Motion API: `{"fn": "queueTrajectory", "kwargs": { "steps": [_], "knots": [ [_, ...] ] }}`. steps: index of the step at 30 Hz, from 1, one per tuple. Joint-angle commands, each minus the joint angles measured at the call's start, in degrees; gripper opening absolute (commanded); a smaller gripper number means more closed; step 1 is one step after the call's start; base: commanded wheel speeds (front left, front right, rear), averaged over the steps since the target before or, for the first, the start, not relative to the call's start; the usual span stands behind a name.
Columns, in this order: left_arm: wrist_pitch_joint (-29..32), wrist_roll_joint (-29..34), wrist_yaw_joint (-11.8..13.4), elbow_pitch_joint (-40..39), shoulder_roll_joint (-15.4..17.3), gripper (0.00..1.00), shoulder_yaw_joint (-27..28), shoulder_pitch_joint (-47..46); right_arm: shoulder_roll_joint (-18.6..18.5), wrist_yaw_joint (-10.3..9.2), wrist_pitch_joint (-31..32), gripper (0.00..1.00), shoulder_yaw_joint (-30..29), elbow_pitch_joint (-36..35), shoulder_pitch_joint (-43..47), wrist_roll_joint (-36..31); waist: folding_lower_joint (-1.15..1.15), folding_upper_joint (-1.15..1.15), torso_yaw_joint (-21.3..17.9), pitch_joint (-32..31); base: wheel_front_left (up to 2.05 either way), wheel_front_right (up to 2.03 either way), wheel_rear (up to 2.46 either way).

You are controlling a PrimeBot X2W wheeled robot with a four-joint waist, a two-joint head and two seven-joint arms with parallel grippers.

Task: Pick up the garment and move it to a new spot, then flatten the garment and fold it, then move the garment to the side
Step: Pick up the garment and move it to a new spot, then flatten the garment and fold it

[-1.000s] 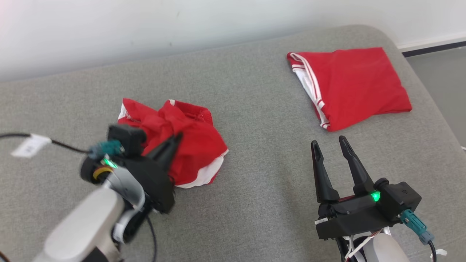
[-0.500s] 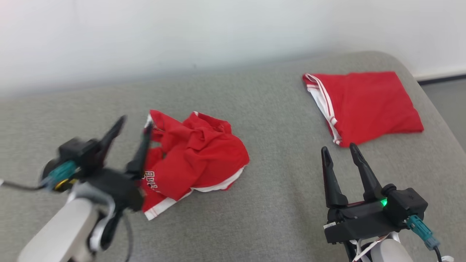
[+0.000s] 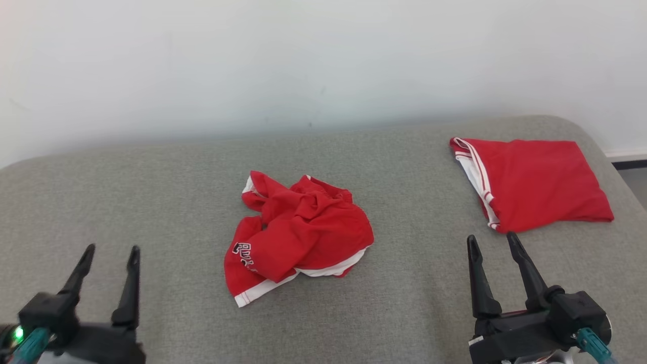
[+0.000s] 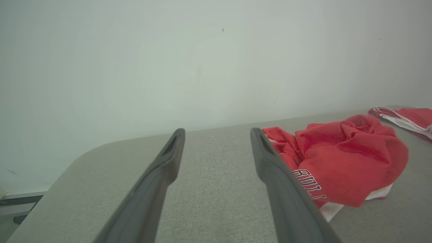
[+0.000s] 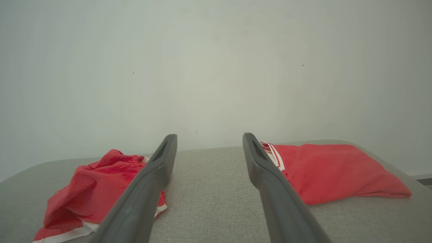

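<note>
A crumpled red garment with white trim and white lettering lies bunched in the middle of the grey cushioned surface. It also appears at the right of the left wrist view and the lower left of the right wrist view. My left gripper sits at the lower left, open and holding nothing, well to the left of the garment. At the lower right, my right gripper is open too, with nothing between its fingers.
A second red garment, folded flat with white stripes, lies at the far right of the surface, just beyond my right gripper. A pale wall runs behind. The surface's rounded right edge drops to the floor.
My left gripper opened and drew back from above the crumpled garment to the lower left. The garment still rests on the surface. The head camera tilted up, shifting the whole picture.
</note>
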Motion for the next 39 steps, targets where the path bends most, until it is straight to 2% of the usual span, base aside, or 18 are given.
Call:
{"fn": "queueTrajectory", "kwargs": {
  "steps": [1,6,10,13,20,21,27,33,39],
  "knots": [
    [-0.34,1.47,1.15,-1.59,0.76,1.00,1.38,2.73,-0.03,0.02,-0.03,1.00,-0.43,-0.14,0.90,-0.77,0.01,0.01,1.14,-0.82,0.00,0.00,0.00],
    [-0.24,2.94,3.98,-6.22,1.00,1.00,6.00,10.59,0.00,0.02,-0.03,1.00,-1.71,-0.45,2.39,-1.08,0.01,0.01,2.50,-1.22,0.00,0.00,0.00],
    [-0.25,4.56,4.21,-9.14,0.11,1.00,9.20,14.74,-0.03,0.02,-0.03,1.00,-2.22,-0.47,3.06,-0.71,0.01,0.01,3.12,-1.43,0.00,0.00,0.00],
    [-0.25,7.15,2.90,-11.48,-2.04,1.00,13.28,19.47,-0.01,0.02,-0.03,1.00,-3.44,-0.92,4.42,0.22,0.01,0.01,4.12,-1.49,0.00,0.00,0.00],
    [-0.26,10.78,0.83,-10.43,-5.68,1.00,15.52,23.80,-0.02,0.02,-0.03,1.00,-3.24,-0.71,6.05,1.04,0.01,0.01,4.71,-1.46,0.00,0.00,0.00],
    [-0.26,11.54,-0.14,-9.83,-7.08,1.00,15.73,23.71,-0.02,0.02,-0.03,1.00,-2.95,-0.70,6.16,1.29,0.01,0.01,4.73,-1.46,0.00,0.00,0.00],
    [-0.26,13.45,-2.67,-8.92,-10.50,1.00,17.19,22.73,-0.02,0.02,-0.03,1.00,-2.11,-0.43,6.07,1.72,0.01,0.01,4.56,-1.67,0.00,0.00,0.00],
    [-0.26,15.50,-5.09,-7.38,-12.49,1.00,18.79,22.23,-0.02,0.02,-0.03,1.00,-1.67,0.06,6.24,1.24,0.01,0.01,4.33,-1.85,0.00,0.00,0.00],
    [-0.26,16.84,-6.38,-6.12,-13.79,1.00,20.00,22.39,-0.02,0.02,-0.03,1.00,-1.41,0.83,5.88,1.40,0.01,0.01,3.99,-1.98,0.00,0.00,0.00]
  ]
}}
